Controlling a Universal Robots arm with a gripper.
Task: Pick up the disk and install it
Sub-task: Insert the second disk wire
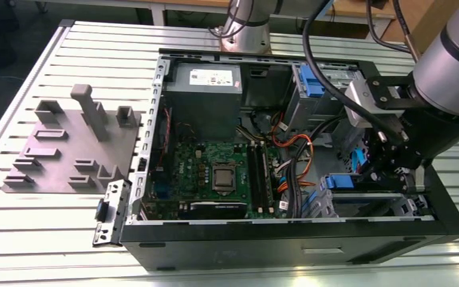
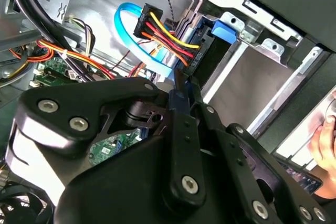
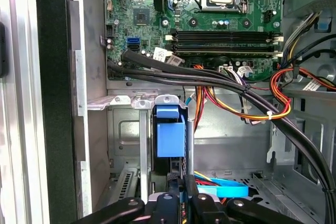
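Slatted metal table point(image 1: 22, 209), one open computer case point(image 1: 293, 230), one grey fixture plate point(image 1: 70, 149), gripper point(image 3: 181, 195) closed on one blue-framed disk point(image 3: 169, 135) in drive bay.

Open computer case point(image 1: 293, 233) on slatted table point(image 1: 22, 227); fixture plate point(image 1: 70, 149) beside it toward exterior view's left. Motherboard point(image 1: 213, 173) inside case, power supply point(image 1: 205, 81) behind it.

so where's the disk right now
The disk stands on edge in the silver drive cage at the case's lower corner on the exterior view's right, to the right of the motherboard, with the gripper at its near end.
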